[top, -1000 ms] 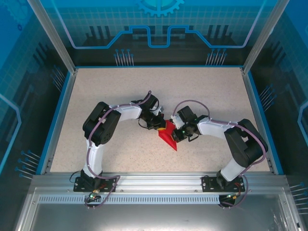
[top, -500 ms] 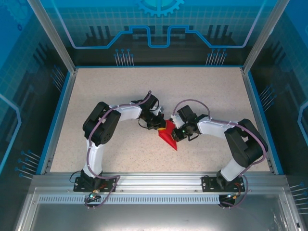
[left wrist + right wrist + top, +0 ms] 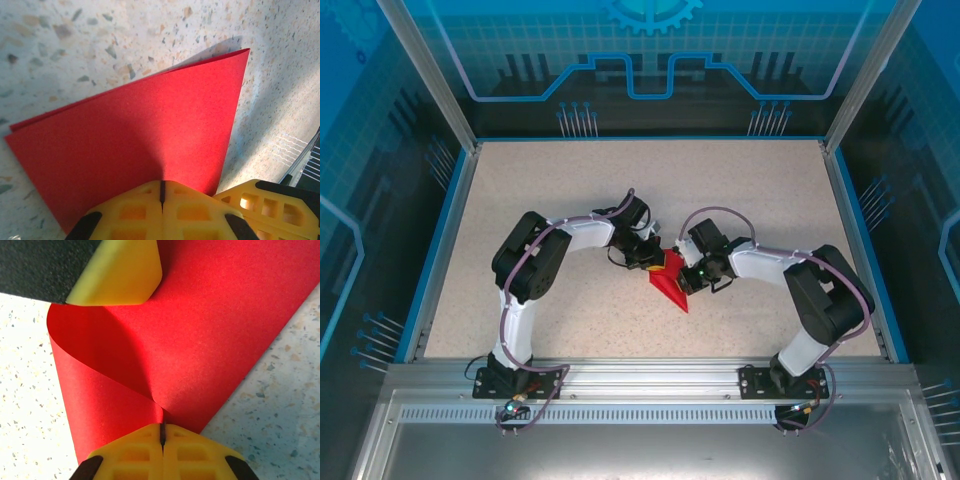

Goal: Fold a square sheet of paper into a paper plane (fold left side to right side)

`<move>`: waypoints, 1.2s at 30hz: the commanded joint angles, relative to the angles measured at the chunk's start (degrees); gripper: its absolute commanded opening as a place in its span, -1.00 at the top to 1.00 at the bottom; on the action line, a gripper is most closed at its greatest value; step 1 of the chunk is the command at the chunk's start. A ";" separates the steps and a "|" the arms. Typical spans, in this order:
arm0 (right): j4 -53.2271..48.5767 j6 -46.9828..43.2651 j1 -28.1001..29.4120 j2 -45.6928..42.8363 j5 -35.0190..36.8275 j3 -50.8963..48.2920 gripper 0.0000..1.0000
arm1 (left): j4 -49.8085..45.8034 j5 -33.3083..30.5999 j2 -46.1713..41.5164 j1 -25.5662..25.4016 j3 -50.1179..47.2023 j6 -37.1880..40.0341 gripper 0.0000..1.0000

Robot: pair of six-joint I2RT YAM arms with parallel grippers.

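Observation:
The square sheet of paper is bright red and folded into a pointed shape, lying mid-table with its tip toward the near edge. My left gripper is shut, its yellow fingertips resting on top of the flat folded paper. My right gripper is shut on a flap of the paper. That flap curls up from the left and pinches in at my right gripper. A left fingertip sits on the paper's far part in the right wrist view.
The speckled tabletop is bordered by a blue rim and aluminium posts. A right finger shows at the bottom right of the left wrist view, close beside my left fingers. Both arms meet at the table's middle.
Almost nothing. The right arm's elbow has edged slightly left; the paper and both grippers stay where they were.

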 commanded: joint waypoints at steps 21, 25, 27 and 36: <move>-5.74 2.27 -0.04 3.67 -1.45 0.91 1.00 | -9.12 -5.08 -8.86 1.37 3.62 5.05 0.51; -6.01 2.15 0.07 3.84 -1.47 1.31 1.00 | -6.34 -2.83 -12.57 0.80 -0.46 3.13 0.67; -6.12 2.05 0.14 3.96 -1.46 1.45 1.00 | -5.97 -1.37 -13.49 -0.26 -2.13 2.68 0.73; -6.21 1.70 0.24 4.59 -1.85 1.89 1.00 | 2.69 3.83 -11.90 -4.34 -7.85 -2.93 0.82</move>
